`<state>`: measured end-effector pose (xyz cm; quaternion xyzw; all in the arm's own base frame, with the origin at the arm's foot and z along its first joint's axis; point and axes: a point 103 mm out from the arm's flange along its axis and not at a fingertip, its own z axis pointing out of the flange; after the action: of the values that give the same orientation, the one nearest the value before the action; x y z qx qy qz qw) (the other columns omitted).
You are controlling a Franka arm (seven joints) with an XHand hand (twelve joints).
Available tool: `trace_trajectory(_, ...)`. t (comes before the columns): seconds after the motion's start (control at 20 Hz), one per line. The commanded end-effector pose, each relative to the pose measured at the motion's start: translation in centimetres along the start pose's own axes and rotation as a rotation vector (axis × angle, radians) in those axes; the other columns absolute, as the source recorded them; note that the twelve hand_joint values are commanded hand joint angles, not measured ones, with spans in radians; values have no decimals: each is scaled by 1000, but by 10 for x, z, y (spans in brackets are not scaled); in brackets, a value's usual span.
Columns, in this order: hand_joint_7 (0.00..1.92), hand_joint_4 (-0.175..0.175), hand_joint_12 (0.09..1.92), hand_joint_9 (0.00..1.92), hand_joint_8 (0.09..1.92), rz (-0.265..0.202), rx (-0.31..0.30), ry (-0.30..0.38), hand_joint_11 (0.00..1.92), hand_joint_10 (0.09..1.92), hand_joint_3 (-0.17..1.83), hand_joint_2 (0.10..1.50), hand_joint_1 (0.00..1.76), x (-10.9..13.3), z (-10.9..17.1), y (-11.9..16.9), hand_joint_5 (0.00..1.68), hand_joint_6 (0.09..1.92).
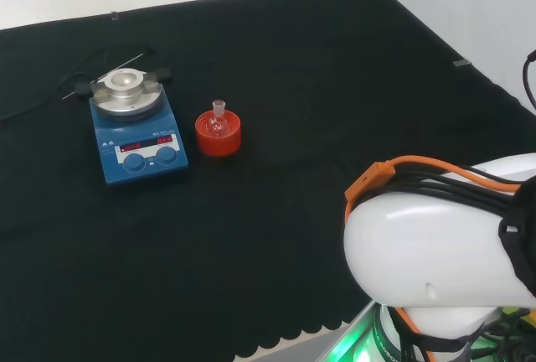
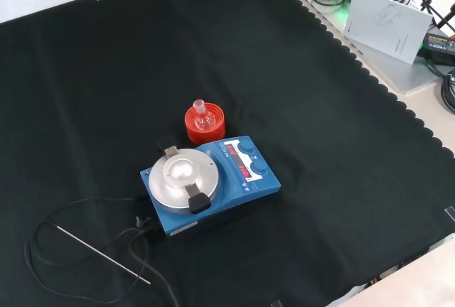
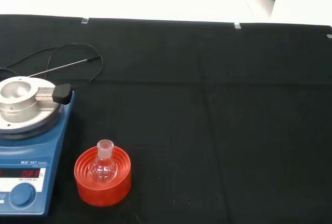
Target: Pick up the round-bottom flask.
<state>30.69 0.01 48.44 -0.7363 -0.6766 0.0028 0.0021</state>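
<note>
Now, target: the round-bottom flask (image 3: pixel 102 164) is small, clear and upright, its bulb seated in the red ribbed stand (image 3: pixel 102 177), its short neck pointing up.
Landmark: I place everything by the blue stirrer plate (image 2: pixel 210 185), which carries a silver top disc.
Flask position: in the head view the stand sits just beside the plate, to its right and apart from it; in the front view it stands just behind the plate's far edge, so close that I cannot tell whether they touch.
My hand: I cannot tell how it is set from these views; the wrist view looks down across the cloth at the flask from some way off, so I judge that I am not yet near it.
Step in hand: the approach, I judge; the flask is untouched in its stand.
Approach line: I would come down from above on the side away from the plate, because the plate's body crowds the other side.
Where to grip: the neck looks like the easiest part to pinch, since the bulb is sunk in the stand; pads on the neck just under the lip.
Lift: straight up until the bulb clears the red rim, or the stand may come along or tip.
Watch for: the clear glass is hard to see against red, and the thin metal probe (image 2: pixel 102 254) and black cable (image 2: pixel 43 229) lie beyond the plate on the counter (image 2: pixel 341 179), well away from my path.
</note>
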Motion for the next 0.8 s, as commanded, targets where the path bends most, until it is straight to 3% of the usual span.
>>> trace_trajectory(0.05,157,-140,1428,234,908,93,-57,2,132,974,845,391,810,-21,-95,-60,91,439)
trace_trajectory(0.15,54,-135,1427,146,894,104,-59,10,29,987,823,402,796,-24,-102,-64,97,247)
trace_trajectory(0.25,35,-134,1430,130,893,103,-61,15,5,993,817,405,792,-25,-102,-65,107,190)
trace_trajectory(0.55,80,-136,1457,177,906,91,-74,46,0,994,818,404,795,-26,-99,-64,145,159)
trace_trajectory(0.8,165,-137,1502,246,919,76,-36,98,0,989,822,399,803,-26,-86,-63,205,162)
